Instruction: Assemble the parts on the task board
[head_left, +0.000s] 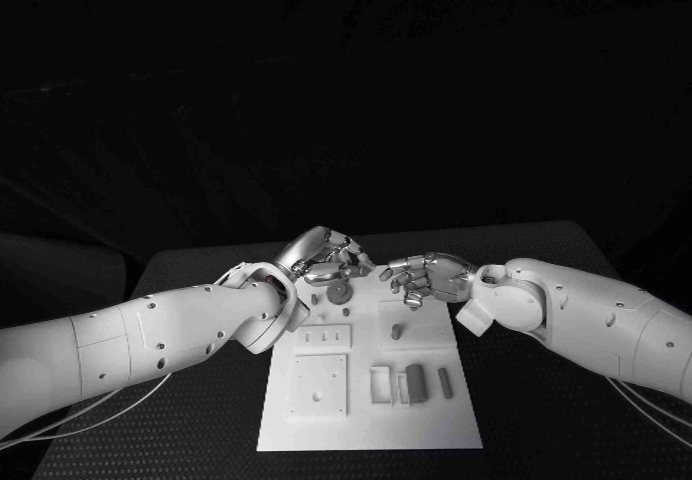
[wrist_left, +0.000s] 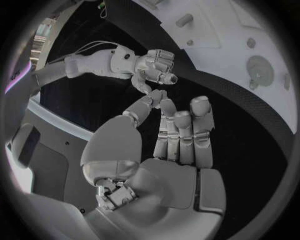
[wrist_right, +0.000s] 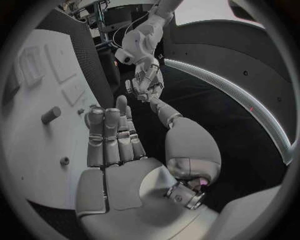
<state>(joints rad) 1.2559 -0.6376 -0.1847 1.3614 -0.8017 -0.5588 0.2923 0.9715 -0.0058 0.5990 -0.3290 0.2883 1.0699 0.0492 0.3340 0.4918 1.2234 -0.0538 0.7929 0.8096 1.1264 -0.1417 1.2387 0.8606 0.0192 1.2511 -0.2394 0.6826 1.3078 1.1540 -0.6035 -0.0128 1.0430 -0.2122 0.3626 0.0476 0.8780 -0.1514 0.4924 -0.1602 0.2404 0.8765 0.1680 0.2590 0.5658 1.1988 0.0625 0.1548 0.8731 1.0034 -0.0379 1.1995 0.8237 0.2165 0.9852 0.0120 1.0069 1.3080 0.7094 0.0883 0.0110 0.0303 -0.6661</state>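
Head view hides the task board's (head_left: 368, 425) far end behind both hands. Left hand (head_left: 323, 257) and right hand (head_left: 421, 276) hover there, fingers loosely apart, holding nothing (wrist views agree). Small grey parts (head_left: 415, 381) lie on the white plate, mid-surface.

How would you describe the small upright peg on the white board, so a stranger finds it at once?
Start at the white task board mid-table. Below the right hand, near the board's middle, stands a short dark peg. Unlike the flat round disc nearby, it stands upright.
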